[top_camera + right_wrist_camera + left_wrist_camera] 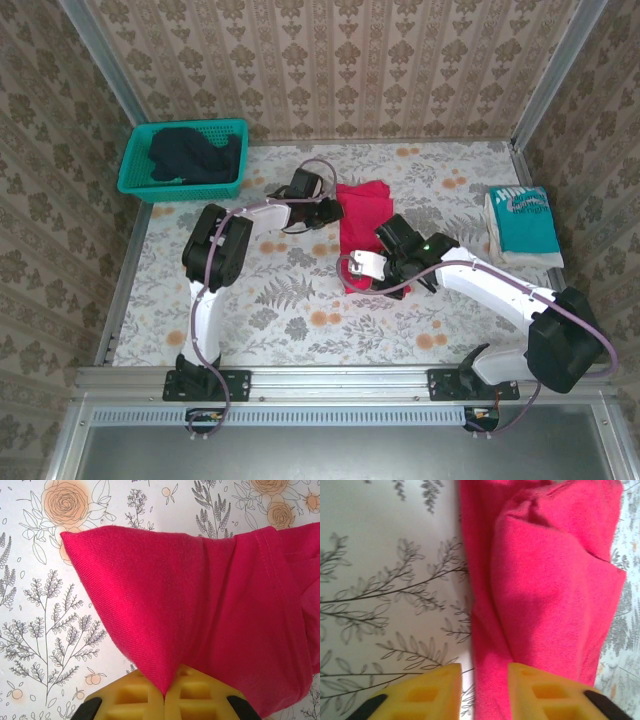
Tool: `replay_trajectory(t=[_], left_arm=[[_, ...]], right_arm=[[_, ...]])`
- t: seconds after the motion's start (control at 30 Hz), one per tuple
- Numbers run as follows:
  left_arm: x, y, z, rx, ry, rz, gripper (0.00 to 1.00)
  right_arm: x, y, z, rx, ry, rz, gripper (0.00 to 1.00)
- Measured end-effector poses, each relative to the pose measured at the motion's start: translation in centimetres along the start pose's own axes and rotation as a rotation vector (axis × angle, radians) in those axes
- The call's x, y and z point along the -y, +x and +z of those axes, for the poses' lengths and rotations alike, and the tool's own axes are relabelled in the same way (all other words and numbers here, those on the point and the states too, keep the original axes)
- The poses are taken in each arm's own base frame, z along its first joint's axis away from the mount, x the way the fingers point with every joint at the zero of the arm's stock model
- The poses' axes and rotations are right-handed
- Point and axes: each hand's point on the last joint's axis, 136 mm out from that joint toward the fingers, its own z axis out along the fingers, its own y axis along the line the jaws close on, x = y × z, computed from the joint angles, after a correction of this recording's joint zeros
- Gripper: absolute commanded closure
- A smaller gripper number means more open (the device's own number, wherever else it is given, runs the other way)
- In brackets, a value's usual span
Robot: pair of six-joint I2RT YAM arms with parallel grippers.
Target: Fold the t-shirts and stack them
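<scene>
The red-pink t-shirt lies partly folded in the middle of the table. My left gripper is at the shirt's left edge. Its yellow jaws stand a little apart in the left wrist view, and the edge of the red cloth lies flat between them. My right gripper is at the shirt's near end, shut on a pinched fold of red cloth that rises out of the closed jaws. The teal t-shirt with white print lies folded at the right. The dark t-shirt sits crumpled in the basket.
A teal plastic basket stands at the back left corner. The table has a floral cloth and metal rails along its left and right edges. Bare cloth lies in front of the red shirt and to the left.
</scene>
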Motion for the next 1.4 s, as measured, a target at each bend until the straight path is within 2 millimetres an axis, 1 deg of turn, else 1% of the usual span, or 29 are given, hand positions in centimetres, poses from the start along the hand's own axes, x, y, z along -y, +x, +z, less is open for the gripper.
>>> replay_trajectory(t=[0.3,0.53,0.6,0.73,0.77,0.87,1.17,1.3,1.4], left_arm=[[1.2,0.9,0.6,-0.034,0.054,-0.019,0.73],[0.5,1.2,1.2,-0.047,0.043,-0.031,0.77],[0.4,1.2,1.2,-0.046,0.035,-0.033,0.82],[-0.3,1.2,1.3,-0.048,0.017,-0.043,1.00],[-0.3,1.2,1.3,-0.051,0.019,-0.042,1.00],[-0.4,1.4,1.3,-0.060,0.020,-0.040,1.00],[-0.6,2.8,0.8,-0.083,0.073,-0.027,1.00],[-1.0,4.0,0.0,-0.094,0.102,-0.024,1.00],[-1.1,4.3,-0.3,-0.107,0.128,-0.013,1.00]], right_arm=[[-0.1,0.6,0.4,-0.012,-0.007,0.009,1.00],[-0.1,0.7,0.5,-0.016,-0.009,0.012,1.00],[-0.1,0.7,0.5,-0.017,-0.009,0.012,1.00],[-0.1,0.7,0.2,-0.017,-0.011,0.013,1.00],[-0.2,0.7,0.1,-0.017,-0.013,0.013,1.00],[-0.2,0.4,-0.8,-0.010,-0.014,0.012,1.00],[0.6,-2.0,-4.4,0.044,0.012,-0.013,1.00],[1.8,-2.7,-5.9,0.054,0.039,-0.036,1.00],[3.5,-3.2,-6.7,0.055,0.064,-0.042,1.00]])
